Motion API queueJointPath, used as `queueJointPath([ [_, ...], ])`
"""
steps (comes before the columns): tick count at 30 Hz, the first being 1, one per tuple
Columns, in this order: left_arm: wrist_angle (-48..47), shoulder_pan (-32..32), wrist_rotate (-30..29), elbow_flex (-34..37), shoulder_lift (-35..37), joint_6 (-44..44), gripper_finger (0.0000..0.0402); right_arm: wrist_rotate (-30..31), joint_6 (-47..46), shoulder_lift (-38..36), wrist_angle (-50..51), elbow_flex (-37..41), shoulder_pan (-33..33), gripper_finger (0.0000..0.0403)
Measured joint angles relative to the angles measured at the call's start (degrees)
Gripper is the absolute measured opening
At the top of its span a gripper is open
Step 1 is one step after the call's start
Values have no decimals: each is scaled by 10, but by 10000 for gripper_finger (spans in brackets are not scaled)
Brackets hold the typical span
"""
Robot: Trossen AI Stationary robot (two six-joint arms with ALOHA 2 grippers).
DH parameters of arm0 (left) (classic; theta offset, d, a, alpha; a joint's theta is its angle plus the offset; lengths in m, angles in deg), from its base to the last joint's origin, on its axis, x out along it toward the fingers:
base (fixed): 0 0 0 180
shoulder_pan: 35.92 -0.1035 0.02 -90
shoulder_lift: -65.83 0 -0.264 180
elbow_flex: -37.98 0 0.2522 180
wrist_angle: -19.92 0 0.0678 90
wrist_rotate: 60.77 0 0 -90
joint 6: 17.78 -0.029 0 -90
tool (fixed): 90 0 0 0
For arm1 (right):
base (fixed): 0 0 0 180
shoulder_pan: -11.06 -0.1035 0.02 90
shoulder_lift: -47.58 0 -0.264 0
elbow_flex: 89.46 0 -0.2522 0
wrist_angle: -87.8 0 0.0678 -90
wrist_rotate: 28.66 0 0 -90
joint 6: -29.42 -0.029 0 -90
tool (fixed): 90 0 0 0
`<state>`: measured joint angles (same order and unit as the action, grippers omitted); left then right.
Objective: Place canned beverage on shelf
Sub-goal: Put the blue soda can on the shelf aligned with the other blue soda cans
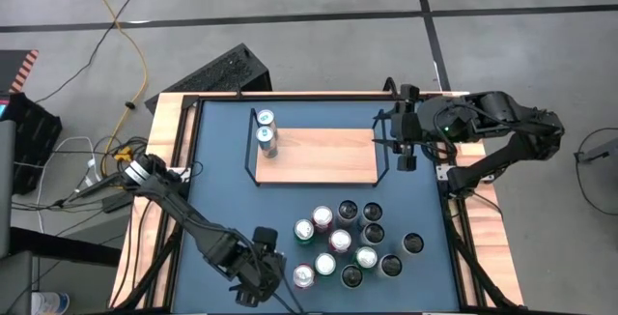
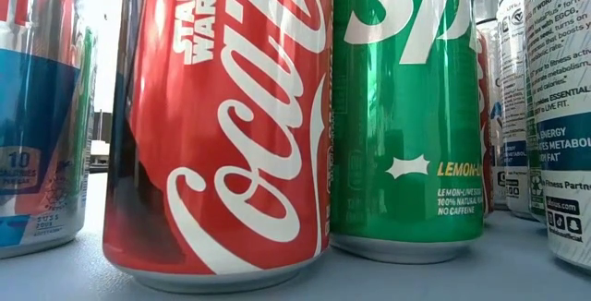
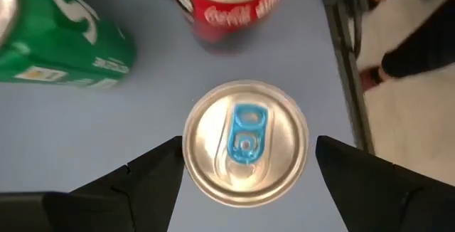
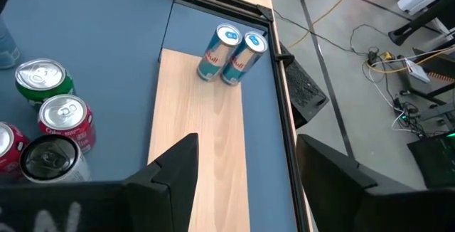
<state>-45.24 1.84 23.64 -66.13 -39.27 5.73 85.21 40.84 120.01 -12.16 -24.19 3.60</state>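
Left gripper (image 3: 245, 168) hangs straight down at the table's (image 1: 222, 160) seven o'clock, fingers spread around a silver can (image 3: 245, 143); right gripper (image 4: 245, 164), fingers spread, hovers at the shelf's (image 4: 206, 132) three o'clock.

I see even, bright overhead lighting on the table (image 1: 222, 151), with short soft shadows. Glare streaks the red can (image 2: 222, 126) and green can (image 2: 406, 107) in the low view. In the left wrist view, the silver can top (image 3: 245, 143) is sharp; surrounding cans blur.

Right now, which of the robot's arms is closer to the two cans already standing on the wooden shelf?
The right gripper, hovering at the shelf's far end from the two cans. The left gripper is off the shelf, among the loose cans.
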Motion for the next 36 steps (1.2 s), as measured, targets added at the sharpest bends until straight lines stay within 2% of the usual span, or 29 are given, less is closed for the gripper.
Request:
queueJointPath([
  [4,4,0,1,6,0,-18,303,0,0,0,0,0,0,227],
  [10,16,-1,-32,6,0,-37,295,0,-5,0,0,0,0,227],
  [21,17,-1,3,14,1,-44,226,0,-10,0,2,0,0,227],
  [30,5,-10,8,2,1,95,226,0,-10,0,2,0,0,227],
  [36,-48,-13,22,-51,0,128,226,1,-9,0,2,0,0,227],
])
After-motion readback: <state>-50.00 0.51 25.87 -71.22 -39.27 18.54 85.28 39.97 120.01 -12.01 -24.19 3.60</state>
